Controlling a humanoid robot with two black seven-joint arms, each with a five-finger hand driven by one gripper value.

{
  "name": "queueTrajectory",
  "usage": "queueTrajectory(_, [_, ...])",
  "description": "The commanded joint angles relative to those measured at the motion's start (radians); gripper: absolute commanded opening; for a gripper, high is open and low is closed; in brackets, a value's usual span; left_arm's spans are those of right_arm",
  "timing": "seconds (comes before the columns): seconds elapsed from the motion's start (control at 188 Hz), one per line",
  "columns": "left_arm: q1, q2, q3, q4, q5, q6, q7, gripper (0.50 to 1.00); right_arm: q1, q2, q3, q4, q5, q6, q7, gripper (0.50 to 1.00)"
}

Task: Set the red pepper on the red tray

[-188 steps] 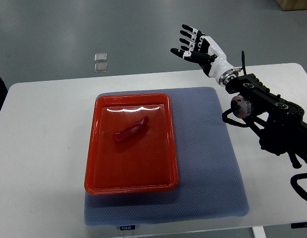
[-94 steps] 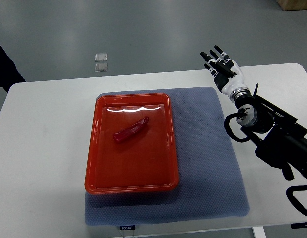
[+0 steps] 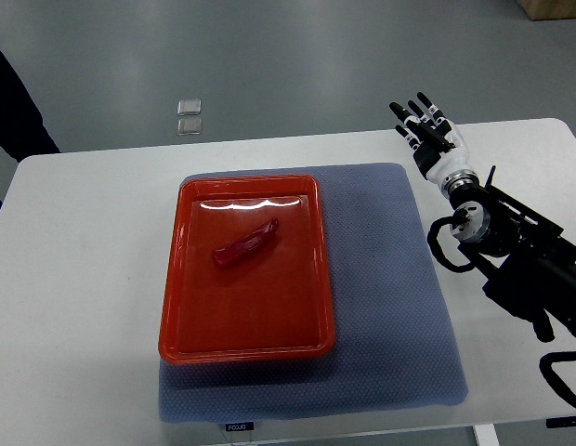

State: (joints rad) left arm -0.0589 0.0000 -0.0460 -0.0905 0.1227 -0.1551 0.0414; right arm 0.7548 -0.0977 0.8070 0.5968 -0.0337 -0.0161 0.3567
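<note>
White tabletop fills my view, with grey floor beyond its far edge. Nearest me, a blue-grey mat lies on the table, and I take it to be there to keep the red tray from sliding, since the tray sits squarely on its left half. Inside the tray, toward its far end, the red pepper lies flat on a diagonal, clear of every wall, so by my reading the placement is already made. My right arm comes in from the right edge across the bare table beside the mat, and the right hand is held above the table's far edge, well apart from the tray, fingers spread and straight with nothing in them, which suits a hand that has let go. Farther off, two small clear squares lie on the floor, and a person's dark sleeve shows at the upper left. My left arm is out of sight.
</note>
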Motion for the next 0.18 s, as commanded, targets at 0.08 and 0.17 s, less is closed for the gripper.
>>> queueTrajectory(0.08, [0.001, 0.0, 0.0, 0.0, 0.0, 0.0, 0.0, 1.0, 0.0, 0.0, 0.001, -0.008, 0.0, 0.001, 0.002, 0.913])
queueTrajectory(0.17, [0.001, 0.0, 0.0, 0.0, 0.0, 0.0, 0.0, 1.0, 0.001, 0.0, 0.003, -0.015, 0.001, -0.001, 0.002, 0.913])
